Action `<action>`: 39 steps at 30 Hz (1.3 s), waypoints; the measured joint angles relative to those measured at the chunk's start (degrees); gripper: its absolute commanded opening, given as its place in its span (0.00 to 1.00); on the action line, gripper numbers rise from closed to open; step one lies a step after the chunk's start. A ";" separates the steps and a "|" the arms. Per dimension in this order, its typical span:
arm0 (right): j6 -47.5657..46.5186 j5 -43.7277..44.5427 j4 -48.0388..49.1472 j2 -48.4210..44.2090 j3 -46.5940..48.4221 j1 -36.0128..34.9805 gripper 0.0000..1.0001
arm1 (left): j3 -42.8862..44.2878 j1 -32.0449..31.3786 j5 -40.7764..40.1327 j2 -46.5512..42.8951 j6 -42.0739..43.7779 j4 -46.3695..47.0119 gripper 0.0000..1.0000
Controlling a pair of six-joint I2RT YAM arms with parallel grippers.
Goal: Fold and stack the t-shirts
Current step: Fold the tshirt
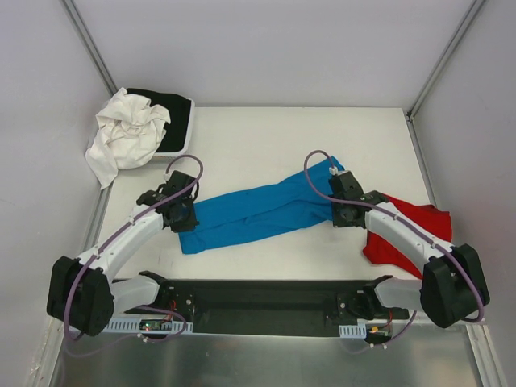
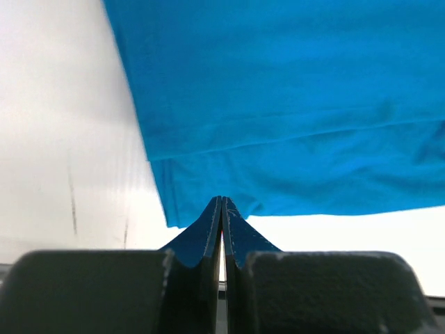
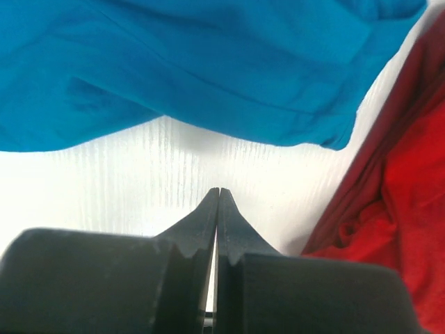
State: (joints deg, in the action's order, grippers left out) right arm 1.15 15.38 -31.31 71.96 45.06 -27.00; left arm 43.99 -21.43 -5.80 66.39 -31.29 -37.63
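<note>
Left gripper fingers together, tip at blue t-shirt hem, possibly touching. Right gripper pinched closed, empty, beside red t-shirt.

A crumpled white cloth garment sits at the upper left of the frame, draped over the near edge of a shallow white tray. A black cloth garment lies in the tray behind it. Both rest at the white table's far-left corner.

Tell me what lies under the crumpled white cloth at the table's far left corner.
A black cloth garment pokes out beneath the crumpled white cloth on its right. The rest, and anything else underneath, is covered.
</note>
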 measured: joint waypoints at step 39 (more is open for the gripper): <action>-0.17 -22.36 4.52 21.66 10.54 21.84 0.01 | -3.65 0.17 -1.14 11.87 -1.38 9.88 0.00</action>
State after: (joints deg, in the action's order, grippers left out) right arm 0.97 -6.98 -26.79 93.62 55.59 -5.17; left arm 40.34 -21.26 -6.94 78.26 -32.67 -27.75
